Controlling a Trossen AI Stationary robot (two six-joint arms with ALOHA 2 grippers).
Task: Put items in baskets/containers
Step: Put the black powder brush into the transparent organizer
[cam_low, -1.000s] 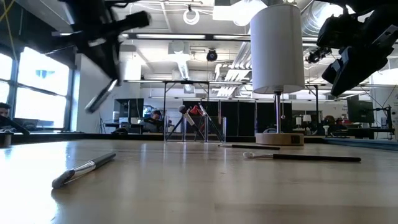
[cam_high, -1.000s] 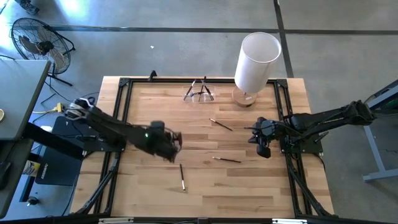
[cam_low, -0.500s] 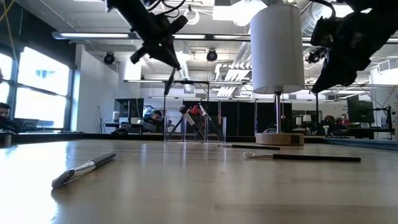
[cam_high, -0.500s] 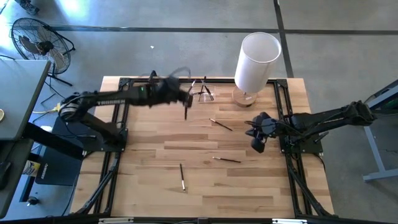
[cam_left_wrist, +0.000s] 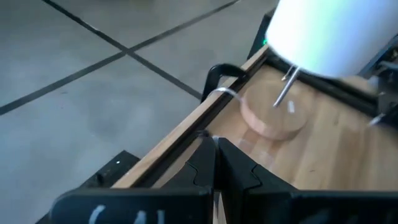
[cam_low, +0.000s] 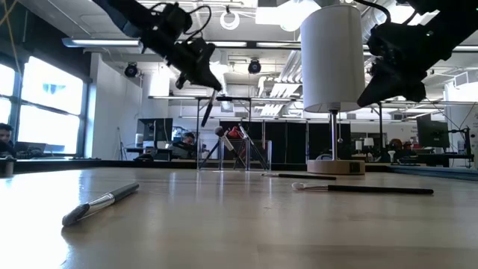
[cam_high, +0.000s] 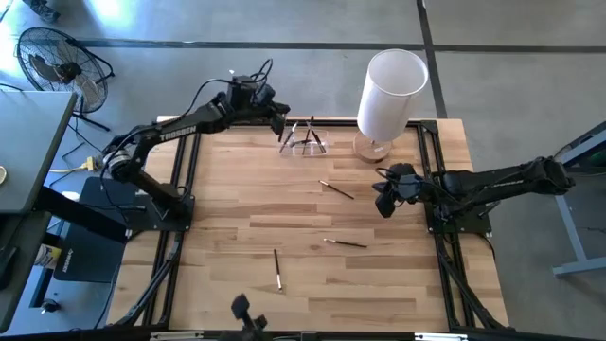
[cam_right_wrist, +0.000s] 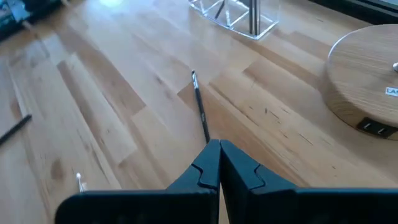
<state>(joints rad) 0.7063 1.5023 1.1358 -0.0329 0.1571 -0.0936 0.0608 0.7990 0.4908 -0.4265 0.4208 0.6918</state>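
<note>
Now that the left tool (cam_high: 277,116), clamped on a dark brush (cam_low: 207,110), has swung from mid-counter (cam_high: 227,185) to twelve o'clock beside the clear holder (cam_high: 303,142), a drop seems near, while three brushes (cam_high: 277,269) lie loose, the right tool (cam_high: 383,201) waits pinched together at three o'clock, and the white cylinder (cam_high: 388,93) crowds the holder.

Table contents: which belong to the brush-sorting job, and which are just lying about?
Job:
- clear holder
- brush held by left end effector
- three loose brushes

Lying about:
- white cylinder on wooden base
- floor fan
</note>
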